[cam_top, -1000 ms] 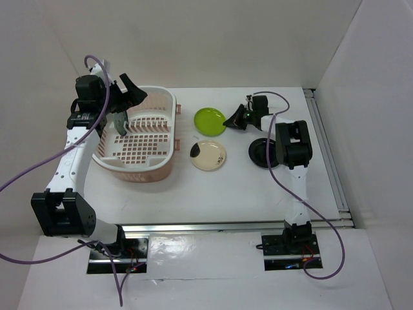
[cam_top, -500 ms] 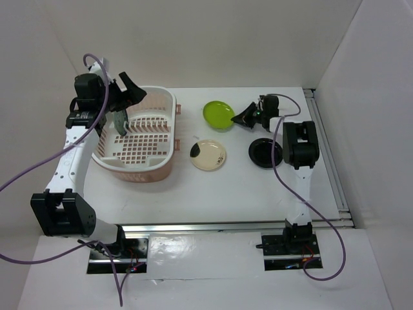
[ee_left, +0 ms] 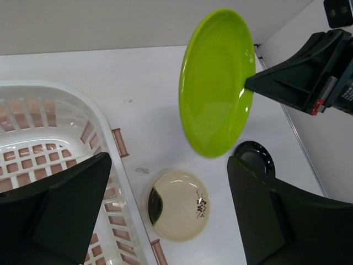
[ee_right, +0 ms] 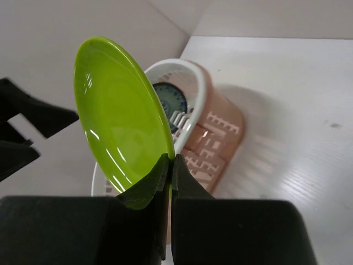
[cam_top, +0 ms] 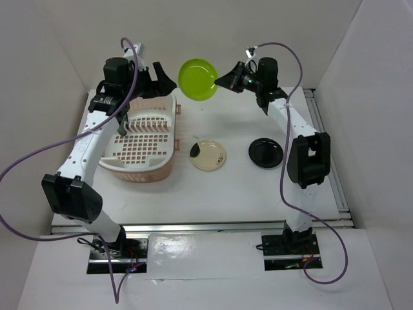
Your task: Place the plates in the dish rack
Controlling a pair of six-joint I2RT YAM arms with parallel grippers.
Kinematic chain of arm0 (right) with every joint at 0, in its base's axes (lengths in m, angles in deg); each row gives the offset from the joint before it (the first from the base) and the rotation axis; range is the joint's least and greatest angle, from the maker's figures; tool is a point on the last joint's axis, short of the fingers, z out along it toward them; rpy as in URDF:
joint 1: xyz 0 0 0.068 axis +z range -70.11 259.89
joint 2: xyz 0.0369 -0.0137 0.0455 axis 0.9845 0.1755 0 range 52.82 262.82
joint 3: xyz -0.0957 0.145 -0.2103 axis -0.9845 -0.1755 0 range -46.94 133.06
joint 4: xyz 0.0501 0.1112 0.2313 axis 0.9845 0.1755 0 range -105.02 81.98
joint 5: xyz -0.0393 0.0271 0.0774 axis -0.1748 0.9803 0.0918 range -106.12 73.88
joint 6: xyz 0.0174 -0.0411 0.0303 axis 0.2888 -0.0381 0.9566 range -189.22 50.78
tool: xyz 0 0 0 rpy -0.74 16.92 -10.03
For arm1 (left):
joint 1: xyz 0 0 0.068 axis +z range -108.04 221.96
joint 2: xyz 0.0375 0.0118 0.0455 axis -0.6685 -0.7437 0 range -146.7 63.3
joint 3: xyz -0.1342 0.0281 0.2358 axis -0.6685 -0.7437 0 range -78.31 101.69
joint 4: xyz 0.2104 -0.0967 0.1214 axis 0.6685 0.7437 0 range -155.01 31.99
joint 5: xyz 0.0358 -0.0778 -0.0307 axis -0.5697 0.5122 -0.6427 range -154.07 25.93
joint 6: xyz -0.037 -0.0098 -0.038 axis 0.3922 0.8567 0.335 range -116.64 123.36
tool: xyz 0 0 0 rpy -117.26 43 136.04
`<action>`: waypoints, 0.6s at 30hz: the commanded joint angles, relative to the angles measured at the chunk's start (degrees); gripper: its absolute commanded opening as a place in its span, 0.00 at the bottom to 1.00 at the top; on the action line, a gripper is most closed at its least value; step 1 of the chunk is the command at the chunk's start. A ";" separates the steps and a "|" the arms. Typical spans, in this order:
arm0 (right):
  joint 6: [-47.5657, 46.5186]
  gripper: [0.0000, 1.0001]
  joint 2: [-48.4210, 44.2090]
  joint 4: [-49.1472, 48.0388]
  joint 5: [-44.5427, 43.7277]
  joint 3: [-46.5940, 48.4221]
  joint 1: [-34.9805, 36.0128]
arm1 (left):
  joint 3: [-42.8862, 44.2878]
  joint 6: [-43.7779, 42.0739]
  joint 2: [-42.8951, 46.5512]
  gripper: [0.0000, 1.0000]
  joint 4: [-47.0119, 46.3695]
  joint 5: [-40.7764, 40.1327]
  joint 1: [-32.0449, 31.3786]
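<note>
A white tabletop [cam_top: 193,190], boxed in by plain white walls [cam_top: 258,32] with a metal rail [cam_top: 213,225] along its near edge, carries the pale pink dish rack [cam_top: 139,161] at the left, then the cream plate [cam_top: 208,155] just beside it and the black plate [cam_top: 266,152] further right, both lying flat. The right end effector [cam_top: 221,80] is clamped on the rim of the lime green plate [cam_top: 198,79], held on edge in the air beyond the rack's far right corner, with the left end effector [ee_left: 169,163] spread wide and empty beside it above that corner. The blue-grey patterned plate [ee_right: 172,100] stands inside the rack
</note>
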 commanded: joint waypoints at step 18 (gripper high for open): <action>1.41 0.00 -4.55 -3.10 10.85 -0.16 5.36 | 5.09 -0.39 -3.52 0.71 0.41 0.75 -1.10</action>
